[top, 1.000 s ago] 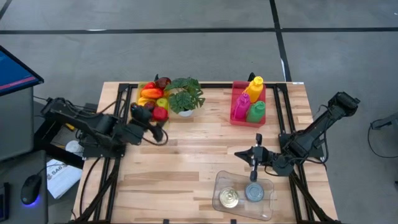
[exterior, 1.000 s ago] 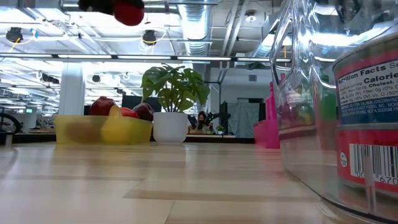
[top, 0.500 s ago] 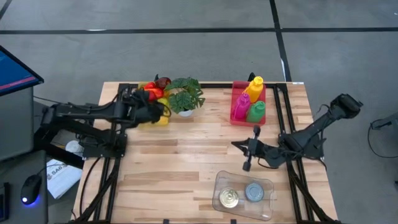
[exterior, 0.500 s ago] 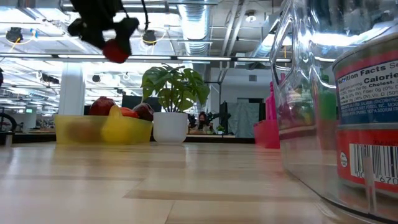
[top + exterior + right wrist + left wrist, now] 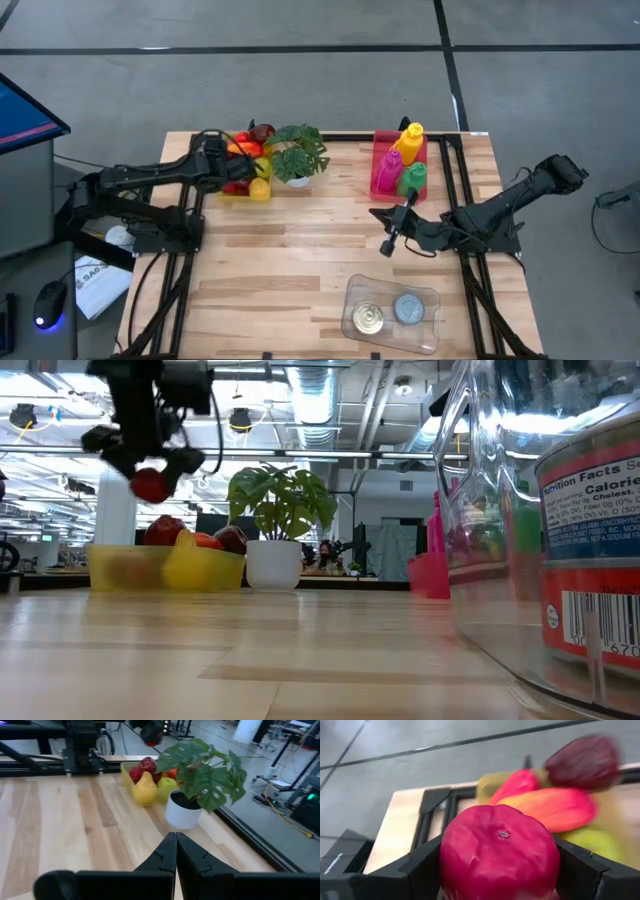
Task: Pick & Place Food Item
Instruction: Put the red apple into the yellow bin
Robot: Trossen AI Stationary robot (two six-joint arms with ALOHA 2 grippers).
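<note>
Placement of the red fruit point(image 5: 500, 851) looks like the step in hand, and doing it well means lowering it into a free spot of the yellow basket point(image 5: 125, 568) rather than dropping it onto the pile, since a round fruit let go from height would likely roll off the others or over the rim. The left tool point(image 5: 140, 450) has its fingers spread wide around the fruit and clamped on both its sides, as the left wrist view shows; in the low view the fruit hangs under the fingers, clear above the basket and not touching what lies in it. A good release would come only once the fruit sits low among the others, with the fingers opened gently and drawn straight up so they do not drag a neighbour out. From above, the left arm reaches from the bench's left edge toward the far left corner, its wrist over the basket beside the potted plant point(image 5: 298, 153). The right tool point(image 5: 390, 243) is closed on nothing and held above the middle of the bench, its arm stretched in from the right, near the pink tray point(image 5: 378, 165) of bottles and well apart from the clear container point(image 5: 392, 310) with two cans at the near edge.
</note>
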